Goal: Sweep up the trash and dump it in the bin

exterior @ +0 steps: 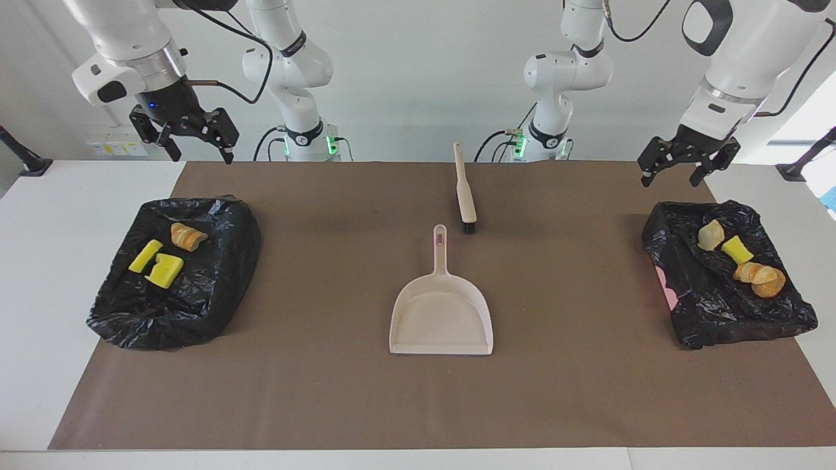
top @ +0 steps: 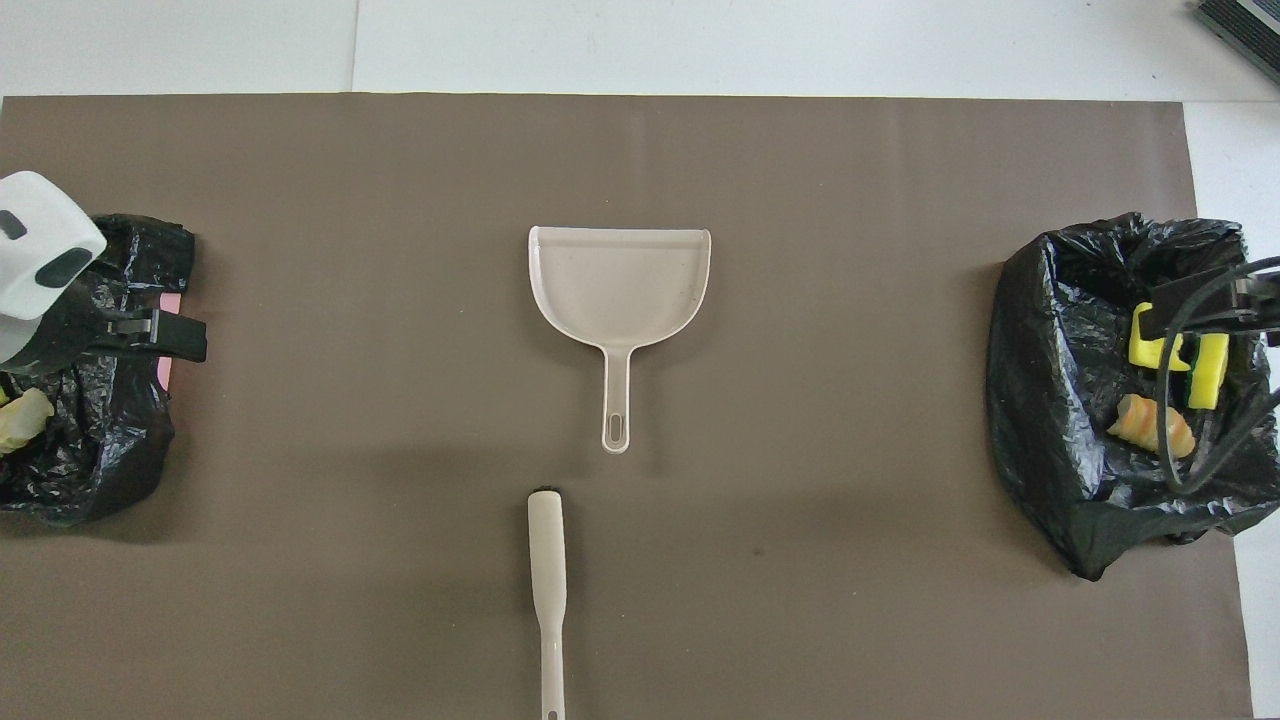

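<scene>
Brown-papered bench (exterior: 339, 391), all trash (exterior: 163, 269) (exterior: 737, 249) bagged in the end bins. Both raised and spread: left end effector (exterior: 688, 164), right end effector (exterior: 192, 140). Sweep apparently finished; next, probably parking.

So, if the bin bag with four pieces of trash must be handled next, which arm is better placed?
Left. The left gripper hangs open just over that bin bag, at its own end of the table. The right gripper, also open, waits over the other bag.
</scene>
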